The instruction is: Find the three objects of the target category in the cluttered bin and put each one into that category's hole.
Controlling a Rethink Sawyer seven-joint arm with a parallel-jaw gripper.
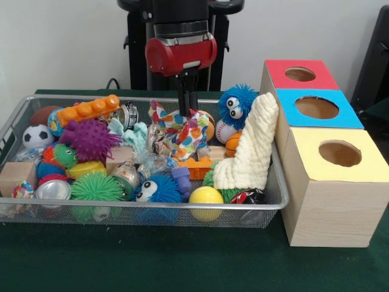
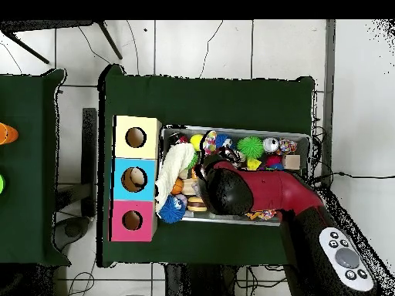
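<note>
The bin [image 1: 140, 207] is a silver wire-mesh basket full of toys; it also shows in the overhead view [image 2: 235, 129]. My gripper [image 1: 187, 112] reaches straight down into the bin's middle rear and is shut on a colourful patterned cloth [image 1: 182, 135] that stands bunched up around it. In the overhead view the red arm [image 2: 254, 193] hides the gripper. Right of the bin stands a wooden box with three round holes: red top [image 1: 300, 74], blue top [image 1: 316, 107], yellow top [image 1: 340, 153].
A cream knitted cloth [image 1: 249, 152] leans at the bin's right end by a blue fuzzy toy with eyes [image 1: 236, 104]. Also there: purple spiky ball [image 1: 89, 139], green spiky ball [image 1: 96, 187], yellow ball [image 1: 205, 196], soccer ball [image 1: 37, 135], orange toy [image 1: 85, 112], wooden block [image 1: 15, 175].
</note>
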